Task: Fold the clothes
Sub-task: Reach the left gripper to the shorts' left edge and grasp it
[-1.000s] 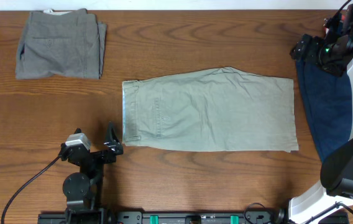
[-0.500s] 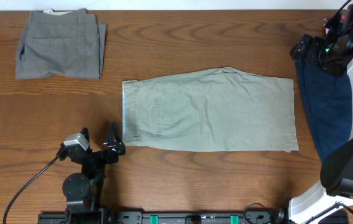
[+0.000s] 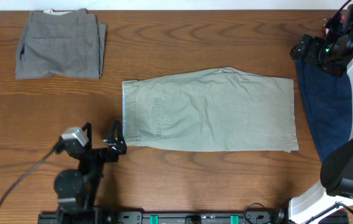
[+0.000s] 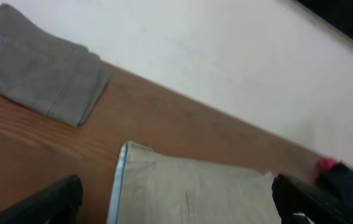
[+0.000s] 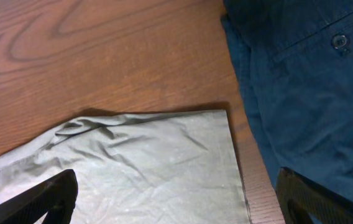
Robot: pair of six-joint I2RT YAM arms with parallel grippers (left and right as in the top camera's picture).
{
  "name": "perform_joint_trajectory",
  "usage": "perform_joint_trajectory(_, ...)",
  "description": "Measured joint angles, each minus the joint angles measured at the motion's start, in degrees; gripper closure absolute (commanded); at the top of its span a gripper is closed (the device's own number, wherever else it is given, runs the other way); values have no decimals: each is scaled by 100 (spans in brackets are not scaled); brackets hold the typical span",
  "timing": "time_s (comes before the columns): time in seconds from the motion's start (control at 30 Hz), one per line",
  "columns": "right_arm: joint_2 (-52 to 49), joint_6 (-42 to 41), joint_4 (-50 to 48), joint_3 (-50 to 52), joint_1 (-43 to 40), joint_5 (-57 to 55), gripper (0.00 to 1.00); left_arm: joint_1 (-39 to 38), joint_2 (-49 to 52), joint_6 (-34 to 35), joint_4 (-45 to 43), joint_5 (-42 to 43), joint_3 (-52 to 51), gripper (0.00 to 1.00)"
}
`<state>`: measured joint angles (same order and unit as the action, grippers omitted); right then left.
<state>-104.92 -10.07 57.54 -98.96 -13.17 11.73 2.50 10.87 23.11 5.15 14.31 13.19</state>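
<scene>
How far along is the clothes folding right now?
Done: the grey shorts sit folded at the far left. In hand: nothing; the left hand and right hand are open, the left one near the khaki shorts. Left: the khaki shorts lie flat mid-table, likely needing more folds; the navy shorts wait at the right.

Overhead straight down on table point(image 3: 195, 180); both wrist views low, close, sharing khaki shorts point(image 3: 207, 112).
</scene>
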Motion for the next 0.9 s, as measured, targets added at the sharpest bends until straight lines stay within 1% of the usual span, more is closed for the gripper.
perform_joint_trajectory(0.07,-2,0,7,0,0,2,1,0,643,-153,439,74,570,2)
perform_joint_trajectory(0.3,-2,-2,4,-11,0,-13,1,0,3919,-776,2741,219,3045,2)
perform_joint_trajectory(0.4,-2,-2,2,-22,0,-15,1,0,5233,-1012,3335,229,3989,2)
perform_joint_trajectory(0.53,-2,-2,4,-28,0,-17,1,0,6603,-1165,3329,229,4656,2)
perform_joint_trajectory(0.67,-2,-2,2,-28,0,-17,1,0,7490,-1248,3248,243,4675,2)
perform_joint_trajectory(0.77,-2,-2,2,-28,0,-17,1,0,8070,-1270,3077,247,4675,2)
perform_joint_trajectory(0.9,-2,-2,4,-28,0,-17,1,0,8531,-1290,2758,251,4675,2)
